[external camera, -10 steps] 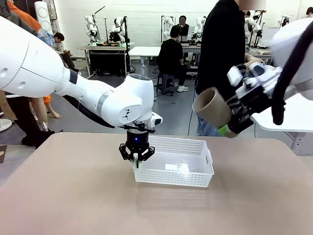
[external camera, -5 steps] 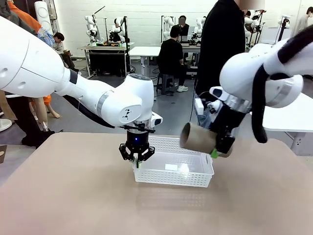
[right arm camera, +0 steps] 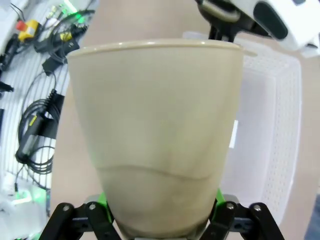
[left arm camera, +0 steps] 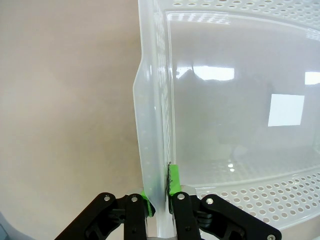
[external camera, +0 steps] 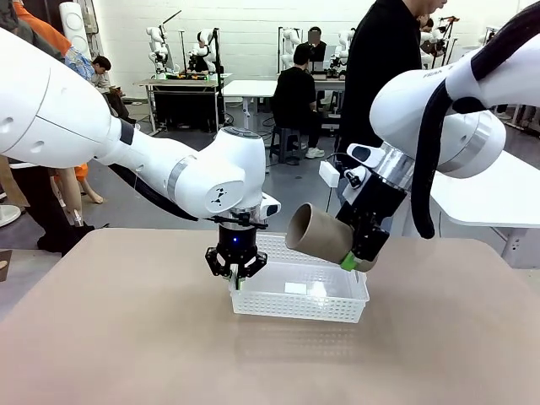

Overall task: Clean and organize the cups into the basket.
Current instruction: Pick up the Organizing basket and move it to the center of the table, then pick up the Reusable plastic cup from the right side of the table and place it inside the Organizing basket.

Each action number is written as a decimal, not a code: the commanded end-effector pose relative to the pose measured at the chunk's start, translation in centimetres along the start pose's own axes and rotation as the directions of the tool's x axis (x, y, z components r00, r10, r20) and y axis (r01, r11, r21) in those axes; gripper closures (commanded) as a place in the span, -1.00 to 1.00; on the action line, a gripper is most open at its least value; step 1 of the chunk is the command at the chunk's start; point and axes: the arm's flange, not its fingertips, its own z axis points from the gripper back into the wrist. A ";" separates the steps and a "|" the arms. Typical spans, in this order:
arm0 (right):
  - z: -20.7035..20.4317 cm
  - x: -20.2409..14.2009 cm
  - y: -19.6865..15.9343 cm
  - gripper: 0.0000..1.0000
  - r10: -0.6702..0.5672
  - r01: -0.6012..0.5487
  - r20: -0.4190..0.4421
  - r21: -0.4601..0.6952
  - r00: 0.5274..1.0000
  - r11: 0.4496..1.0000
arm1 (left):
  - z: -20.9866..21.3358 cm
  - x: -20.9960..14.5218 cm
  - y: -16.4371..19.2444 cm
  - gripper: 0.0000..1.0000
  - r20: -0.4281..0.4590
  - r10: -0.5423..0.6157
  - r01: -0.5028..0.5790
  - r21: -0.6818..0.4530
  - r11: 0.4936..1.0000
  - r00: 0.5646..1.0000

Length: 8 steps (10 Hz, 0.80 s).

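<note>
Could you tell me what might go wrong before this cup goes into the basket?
The right gripper holds the cup near its base, tilted sideways, so it may slip. Its mouth points toward the left gripper pinching the basket wall; lowering it there could knock that gripper or the basket.

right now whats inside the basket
No cups: the basket floor shows bare except a white rectangular patch. The held cup covers its far right corner in the front view.
</note>
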 end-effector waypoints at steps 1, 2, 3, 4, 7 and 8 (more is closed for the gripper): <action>-0.3 -0.1 0.1 -0.59 -0.029 0.028 -0.041 -0.021 0.999 0.999 | -0.1 0.0 0.0 1.00 -0.001 -0.001 0.001 0.001 1.000 1.000; -0.3 -0.1 0.1 -0.59 -0.029 0.028 -0.041 -0.021 0.999 0.999 | -0.1 0.0 0.0 1.00 -0.001 -0.001 0.001 0.001 1.000 1.000; 0.0 -0.2 0.0 -0.59 -0.007 0.007 -0.020 -0.004 1.000 1.000 | -0.1 0.0 0.0 1.00 -0.001 -0.001 0.001 0.001 1.000 1.000; -1.8 -1.2 -1.7 -0.59 -0.039 0.039 -0.029 0.001 0.999 0.999 | -0.1 0.0 0.0 1.00 -0.001 -0.001 0.001 0.001 1.000 1.000; -4.8 -2.3 -3.9 -0.59 -0.077 0.076 0.043 0.025 0.996 0.997 | -0.1 0.0 0.0 1.00 -0.001 -0.001 0.001 0.001 1.000 1.000; -5.4 -2.6 -4.2 -0.59 -0.097 0.096 0.060 0.026 0.993 0.995 | -0.1 0.0 0.0 1.00 -0.001 -0.001 0.001 0.001 1.000 1.000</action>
